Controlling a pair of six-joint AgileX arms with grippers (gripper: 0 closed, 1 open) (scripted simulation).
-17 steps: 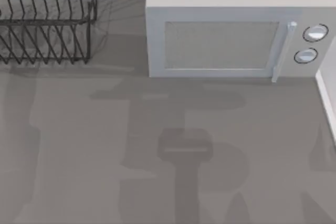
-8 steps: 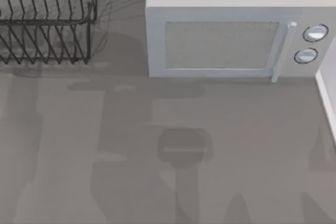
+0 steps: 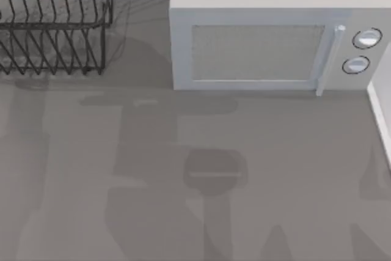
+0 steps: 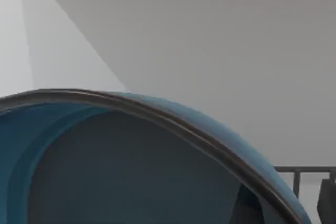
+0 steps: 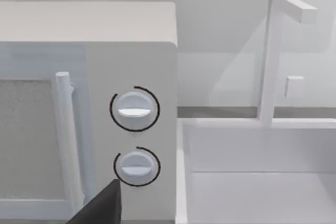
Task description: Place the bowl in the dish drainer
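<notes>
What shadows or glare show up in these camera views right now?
Top view: broad soft arm-shaped shadows lie across the grey table, and the dish drainer casts a faint wiry shadow beside it; no glare. Left wrist view: the bowl's inside is in shadow. Right wrist view: the microwave shades the wall behind it.

We read this as a rendered kitchen: white microwave with two dials on a grey tabletop, black wire dish drainer beside it, white sink with faucet next to the microwave.
</notes>
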